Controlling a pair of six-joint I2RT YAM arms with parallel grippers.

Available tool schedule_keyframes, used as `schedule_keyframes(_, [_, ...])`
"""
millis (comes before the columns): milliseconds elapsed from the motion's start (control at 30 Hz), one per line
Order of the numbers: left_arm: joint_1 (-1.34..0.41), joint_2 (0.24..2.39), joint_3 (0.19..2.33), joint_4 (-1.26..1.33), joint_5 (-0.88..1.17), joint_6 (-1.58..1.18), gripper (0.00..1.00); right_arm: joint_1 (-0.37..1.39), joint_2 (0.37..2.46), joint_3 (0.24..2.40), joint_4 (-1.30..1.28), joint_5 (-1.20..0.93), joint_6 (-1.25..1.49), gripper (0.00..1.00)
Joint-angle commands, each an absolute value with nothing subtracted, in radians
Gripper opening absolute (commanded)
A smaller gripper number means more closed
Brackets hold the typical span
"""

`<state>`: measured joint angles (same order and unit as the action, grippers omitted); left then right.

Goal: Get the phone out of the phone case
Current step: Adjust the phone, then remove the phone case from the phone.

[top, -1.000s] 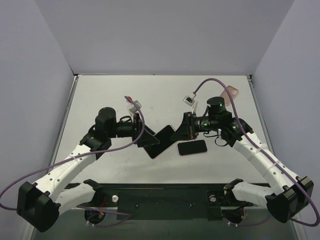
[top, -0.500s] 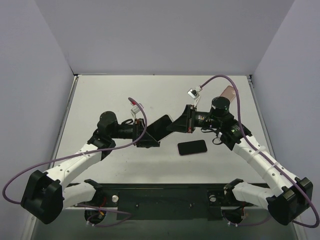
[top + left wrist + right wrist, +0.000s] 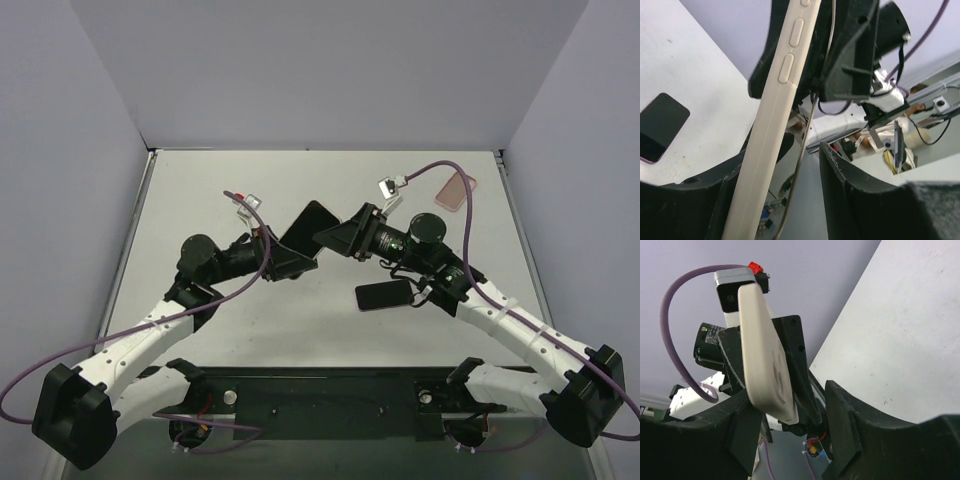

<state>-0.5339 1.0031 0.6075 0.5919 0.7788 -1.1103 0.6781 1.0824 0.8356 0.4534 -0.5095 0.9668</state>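
Observation:
The phone in its cream phone case hangs in the air over the table's middle, dark face up. In the left wrist view the case shows its buttoned side. It lies deep between the jaws of my left gripper, flat against the left finger, with a gap to the right finger. From above, my left gripper grips its lower left edge. My right gripper stands at the phone's right end. In the right wrist view the case's back sits beside the left finger of my right gripper, well apart from the right finger.
A bare black phone lies flat on the table under my right forearm and shows again at the lower left of the left wrist view. A pink phone-shaped item lies at the back right near the wall.
Both arms have carried the cased phone further up and back, toward the left. The black phone and the pink item have not moved.

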Motion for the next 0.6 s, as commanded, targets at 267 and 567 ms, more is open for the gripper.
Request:
schedule_keyframes(267, [-0.535,0.966,0.609,0.742,0.620,-1.198,0.00,0.770,1.109,0.874,0.601,-0.183,0.994,0.33])
schedule_keyframes(567, [-0.535,0.963,0.607,0.736,0.627,-1.190,0.00,0.755,1.175,0.925,0.641,-0.204,0.979,0.40])
